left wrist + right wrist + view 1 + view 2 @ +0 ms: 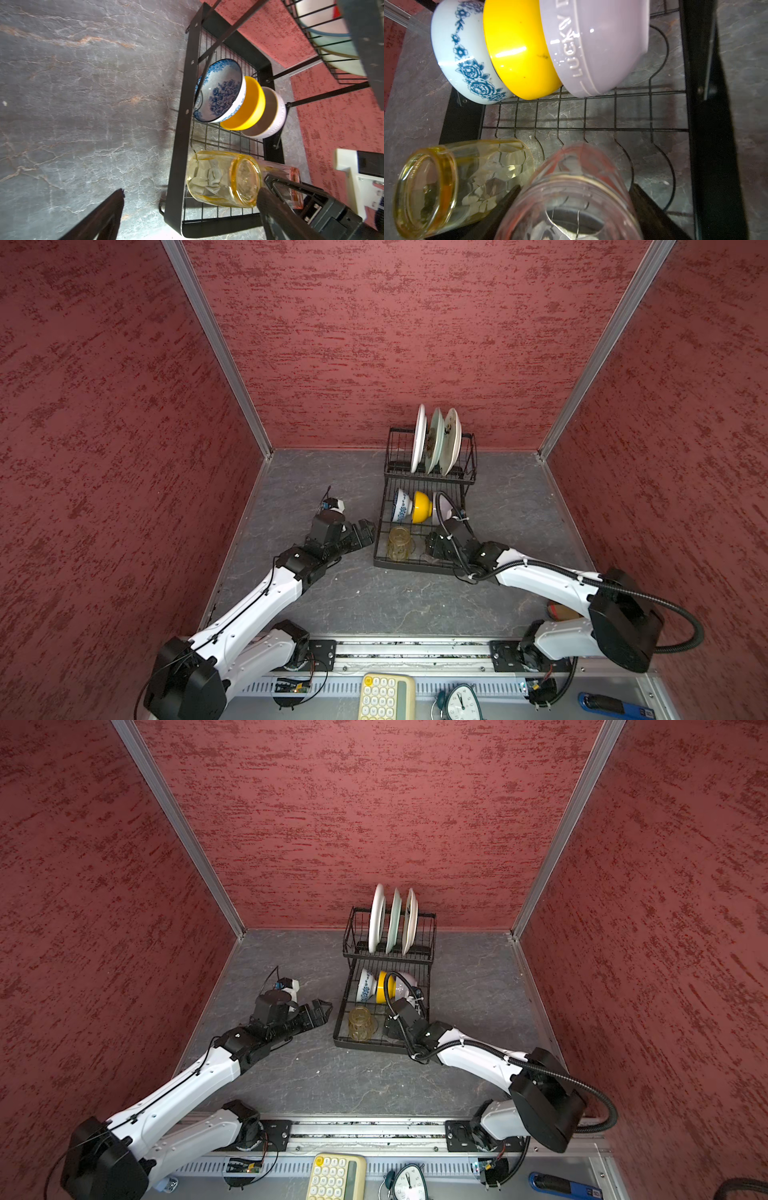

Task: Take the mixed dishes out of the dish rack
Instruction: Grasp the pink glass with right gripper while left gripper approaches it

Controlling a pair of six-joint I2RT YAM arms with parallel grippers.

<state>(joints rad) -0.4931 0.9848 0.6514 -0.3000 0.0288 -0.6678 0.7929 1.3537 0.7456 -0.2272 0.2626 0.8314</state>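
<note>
From the front of the table (332, 605), the rack (415, 565) sits toward 12 o'clock, a little right of centre, with its tray end nearest. At the front of the tray, the right gripper (576, 186) reaches in from 4 o'clock and pinches the pink glass (571, 164), one finger against each side. The amber glass (400, 543) sits just beside it at 9 o'clock. The left gripper (361, 533) hovers outside the tray's rim at 9 o'clock, jaws spread wide and empty. Farther along the tray, toward 12 o'clock, three bowls lean in a touching row: blue bowl (402, 506), yellow bowl (422, 507), lavender bowl (602, 52). Beyond them the plates (435, 443) stand on edge in the raised basket near the back wall.
</note>
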